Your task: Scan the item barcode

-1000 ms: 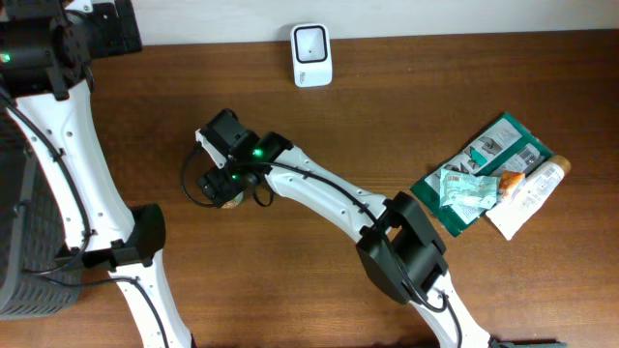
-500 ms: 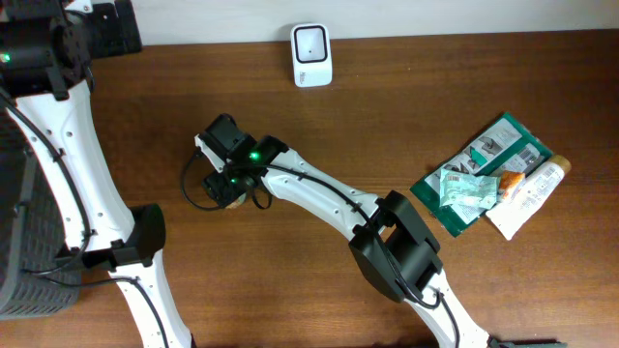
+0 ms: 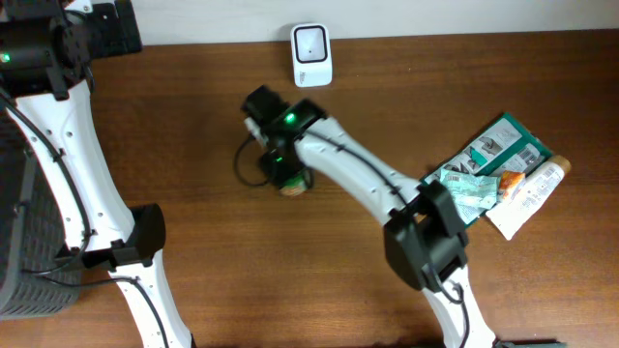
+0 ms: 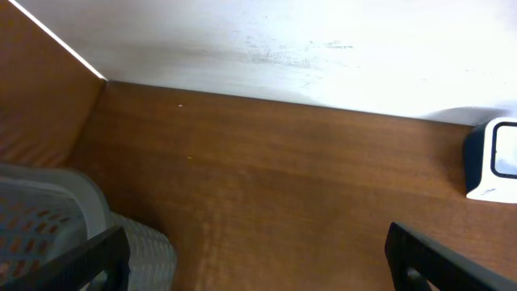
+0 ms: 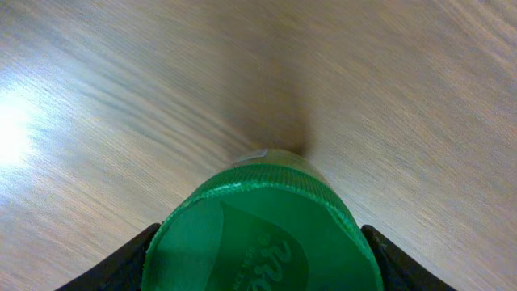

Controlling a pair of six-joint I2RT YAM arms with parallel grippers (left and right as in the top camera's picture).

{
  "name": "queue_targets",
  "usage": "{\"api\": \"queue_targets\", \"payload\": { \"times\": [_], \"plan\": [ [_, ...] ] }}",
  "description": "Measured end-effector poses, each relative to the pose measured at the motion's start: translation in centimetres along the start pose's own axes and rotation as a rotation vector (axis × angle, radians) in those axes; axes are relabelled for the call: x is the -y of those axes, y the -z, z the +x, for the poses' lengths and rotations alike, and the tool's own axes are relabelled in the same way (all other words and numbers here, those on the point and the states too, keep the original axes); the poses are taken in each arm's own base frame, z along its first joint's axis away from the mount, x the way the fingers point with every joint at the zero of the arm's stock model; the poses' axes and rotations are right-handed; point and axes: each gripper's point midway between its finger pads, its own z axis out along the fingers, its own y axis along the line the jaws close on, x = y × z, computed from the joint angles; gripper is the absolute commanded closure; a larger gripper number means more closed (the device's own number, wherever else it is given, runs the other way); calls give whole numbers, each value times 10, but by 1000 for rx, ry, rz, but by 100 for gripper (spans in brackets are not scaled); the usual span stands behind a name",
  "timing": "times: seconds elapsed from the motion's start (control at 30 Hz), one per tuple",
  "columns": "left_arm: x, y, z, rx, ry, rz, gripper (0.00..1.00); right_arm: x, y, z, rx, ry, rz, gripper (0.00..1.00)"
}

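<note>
The item is a small container with a green ribbed lid [image 5: 262,226]; in the overhead view only a bit of its green lid and brownish side shows under the wrist. My right gripper [image 5: 260,255] is shut on it, a dark finger pressed against each side of the lid. It hangs over the table's middle, a short way in front of the white barcode scanner [image 3: 311,55], which stands at the back edge. My left gripper [image 4: 258,267] is wide open with nothing between its fingers, up at the back left; the scanner [image 4: 494,162] shows at that view's right edge.
A grey mesh basket [image 3: 19,232] stands at the left edge, its rim [image 4: 48,218] also visible in the left wrist view. A pile of packets and a tube [image 3: 493,179] lies at the right. A white wall runs along the table's back.
My right gripper has closed on the item and carried it to the right and slightly back, towards the scanner. The left arm has not moved.
</note>
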Motion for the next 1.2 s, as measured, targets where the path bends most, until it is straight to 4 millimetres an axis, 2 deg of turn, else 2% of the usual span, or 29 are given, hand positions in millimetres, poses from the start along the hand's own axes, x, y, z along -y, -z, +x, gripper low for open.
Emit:
{"api": "queue_targets", "payload": {
  "times": [0.1,0.2,0.33,0.5,0.67,0.77,0.9,0.93,1.07,1.2],
  "plan": [
    [0,0,0,0,0,0,1,32,2,11,-40,-6,9,37],
    [0,0,0,0,0,0,1,46,3,12,-39,18,-23,34],
    [0,0,0,0,0,0,1,52,4,18,-49,75,-89,29],
    [0,0,0,0,0,0,1,58,7,33,-98,120,-128,15],
    [0,0,0,0,0,0,1,68,8,36,-102,103,-131,14],
    [0,0,0,0,0,0,1,72,14,32,-95,2,-109,13],
    [0,0,0,0,0,0,1,80,43,3,4,-290,-65,9],
    [0,0,0,0,0,0,1,80,46,0,13,-335,-64,8],
    [0,0,0,0,0,0,1,77,51,-5,32,-540,-46,7],
    [0,0,0,0,0,0,1,72,50,-5,34,-630,-6,6]
  ]
}}
